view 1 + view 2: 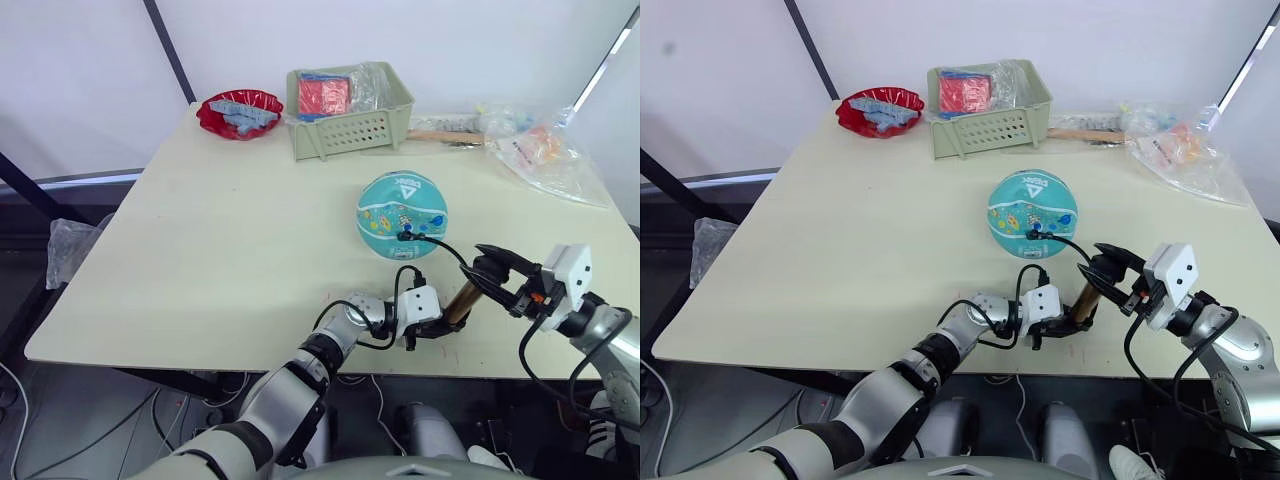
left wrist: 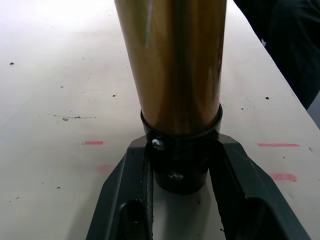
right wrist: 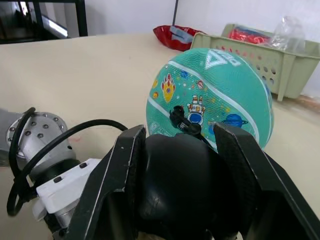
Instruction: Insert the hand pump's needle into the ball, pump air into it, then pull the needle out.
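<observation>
The teal ball (image 1: 401, 215) rests on the table, right of centre. The hand pump (image 1: 461, 302), a gold cylinder, stands tilted near the front edge. My left gripper (image 1: 437, 325) is shut on its black lower end cap (image 2: 180, 165). My right gripper (image 1: 492, 272) is shut on the black handle (image 3: 172, 185) at the pump's top. A thin black hose (image 1: 445, 250) arcs from the pump to the ball. The needle's black fitting (image 3: 181, 120) sits against the ball's near side, and the pin itself is hidden.
A green basket (image 1: 350, 125) with red packets stands at the back, with a red bowl (image 1: 240, 112) to its left. Clear plastic bags (image 1: 545, 150) lie at the back right. The table's front edge (image 1: 250, 365) runs just below both grippers.
</observation>
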You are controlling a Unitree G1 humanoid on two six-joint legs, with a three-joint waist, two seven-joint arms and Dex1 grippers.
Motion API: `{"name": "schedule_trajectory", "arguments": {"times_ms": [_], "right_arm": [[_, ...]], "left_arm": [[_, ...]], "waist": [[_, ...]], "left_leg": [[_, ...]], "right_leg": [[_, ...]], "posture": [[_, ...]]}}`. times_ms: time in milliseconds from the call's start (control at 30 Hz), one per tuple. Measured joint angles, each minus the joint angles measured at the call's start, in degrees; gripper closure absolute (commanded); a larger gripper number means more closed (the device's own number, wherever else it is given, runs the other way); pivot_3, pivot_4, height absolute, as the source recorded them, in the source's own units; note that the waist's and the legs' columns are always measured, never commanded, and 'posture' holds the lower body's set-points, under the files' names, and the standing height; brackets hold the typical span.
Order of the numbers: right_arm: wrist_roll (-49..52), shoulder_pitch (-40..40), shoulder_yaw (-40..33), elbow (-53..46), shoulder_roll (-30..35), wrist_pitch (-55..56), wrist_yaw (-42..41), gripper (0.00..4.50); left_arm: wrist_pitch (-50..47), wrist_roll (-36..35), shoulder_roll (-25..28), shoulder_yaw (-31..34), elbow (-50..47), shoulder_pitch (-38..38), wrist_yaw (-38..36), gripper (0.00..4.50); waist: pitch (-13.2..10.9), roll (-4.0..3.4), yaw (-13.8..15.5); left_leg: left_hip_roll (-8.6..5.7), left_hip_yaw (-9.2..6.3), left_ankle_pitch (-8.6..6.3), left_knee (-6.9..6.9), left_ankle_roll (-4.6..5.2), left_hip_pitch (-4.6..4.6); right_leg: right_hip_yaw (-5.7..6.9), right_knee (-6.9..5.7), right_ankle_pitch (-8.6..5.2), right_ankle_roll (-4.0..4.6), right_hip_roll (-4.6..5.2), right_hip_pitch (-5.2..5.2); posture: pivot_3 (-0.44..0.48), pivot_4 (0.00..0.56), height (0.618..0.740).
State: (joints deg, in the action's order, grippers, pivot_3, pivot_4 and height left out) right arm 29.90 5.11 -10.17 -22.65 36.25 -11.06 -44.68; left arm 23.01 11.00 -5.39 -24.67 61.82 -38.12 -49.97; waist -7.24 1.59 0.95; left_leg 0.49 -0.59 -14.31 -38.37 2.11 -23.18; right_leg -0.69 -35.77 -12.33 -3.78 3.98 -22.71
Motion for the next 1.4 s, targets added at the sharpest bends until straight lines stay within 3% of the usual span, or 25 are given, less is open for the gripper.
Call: {"name": "schedule_trajectory", "arguments": {"times_ms": [233,467,667,900,1100,1400], "right_arm": [[11.3,-6.6,-6.6,-1.1,8.5,-10.5,-1.7,2.87],[25.6,-15.2,-16.6,-2.2,17.4,-21.9,-0.8,2.87],[27.8,-16.8,-18.6,-2.2,19.0,-25.2,-0.1,2.87],[22.7,-10.5,-18.2,-4.5,14.5,-20.2,-1.3,2.87],[12.9,-4.3,-10.2,-3.4,7.3,-10.5,-2.6,2.87],[1.4,1.0,-1.4,1.2,0.1,0.4,-2.3,2.87]], "left_arm": [[0.2,-0.1,-0.5,0.5,0.0,-0.5,-0.1,3.42],[0.6,-0.1,-0.6,0.5,0.0,-0.5,-0.2,3.42],[0.9,0.0,-0.7,0.5,0.0,-0.6,-0.3,3.42],[1.0,0.1,-0.7,0.5,0.8,-0.9,0.0,3.42],[1.0,0.3,-0.6,0.5,1.5,-0.9,0.1,3.42],[1.0,0.3,-0.5,0.5,1.8,-0.7,0.3,3.42]], "waist": [[-0.5,-0.60,0.1],[-0.7,-0.66,0.1],[-0.7,-0.62,0.2],[-0.6,-0.41,0.3],[-0.2,0.16,0.2],[0.0,0.34,0.1]], "left_leg": [[-0.05,0.03,0.00,-0.05,0.01,-0.11],[-0.08,-0.04,0.01,-0.09,0.02,-0.42],[-0.08,-0.02,0.01,-0.10,0.02,-0.55],[-0.07,0.01,0.01,-0.12,0.03,-0.46],[-0.04,-0.05,0.01,-0.11,0.02,-0.43],[0.03,-0.05,0.00,-0.04,0.01,-0.16]], "right_leg": [[-0.04,0.04,0.01,-0.01,0.09,-0.02],[0.00,0.06,0.01,-0.02,0.08,-0.29],[-0.03,0.06,0.02,-0.02,0.09,-0.42],[-0.05,0.03,0.03,-0.03,0.06,-0.38],[0.02,0.03,0.02,-0.02,0.04,-0.35],[0.06,0.05,0.00,-0.01,0.03,-0.10]], "posture": [[0.000,0.150,0.740],[0.000,0.150,0.740],[0.000,0.150,0.740],[0.000,0.150,0.740],[0.000,0.150,0.740],[0.000,0.150,0.740]]}}
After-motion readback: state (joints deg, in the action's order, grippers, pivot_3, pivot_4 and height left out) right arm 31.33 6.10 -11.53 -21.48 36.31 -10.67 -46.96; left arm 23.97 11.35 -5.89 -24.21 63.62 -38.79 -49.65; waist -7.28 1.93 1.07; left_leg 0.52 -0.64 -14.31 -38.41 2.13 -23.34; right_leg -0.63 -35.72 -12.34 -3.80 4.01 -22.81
